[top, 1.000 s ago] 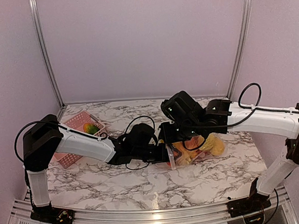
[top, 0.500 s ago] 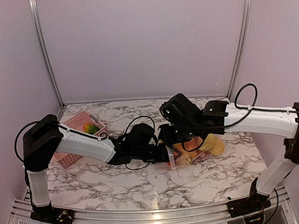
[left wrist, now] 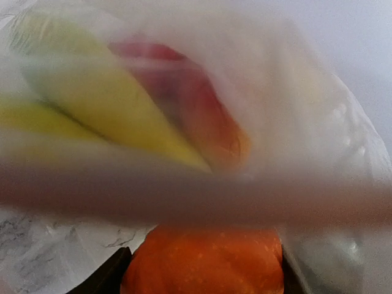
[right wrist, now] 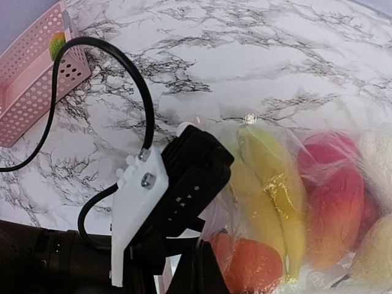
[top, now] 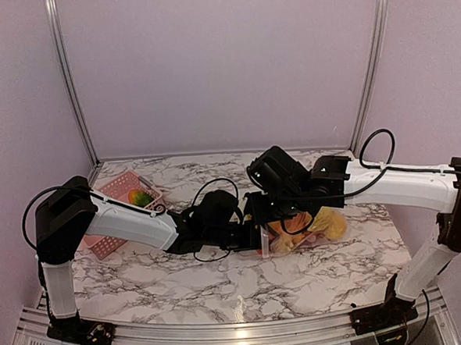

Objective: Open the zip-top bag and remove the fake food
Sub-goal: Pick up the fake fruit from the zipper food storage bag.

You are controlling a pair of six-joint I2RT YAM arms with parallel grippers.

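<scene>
Zip-top bag (top: 319,231): on the marble table (top: 183,289), right of centre, fake food (right wrist: 272,190) inside. Left gripper (top: 259,232) at its left edge, right gripper (top: 286,214) just above. The right pair of jaws is shut; I cannot tell whether the left pair is clenched. Pink basket (top: 111,203): far left.

The table (top: 182,277) was white marble veined grey. The basket (right wrist: 27,86) was pink, the fake food (right wrist: 269,177) yellow, red and orange.
</scene>
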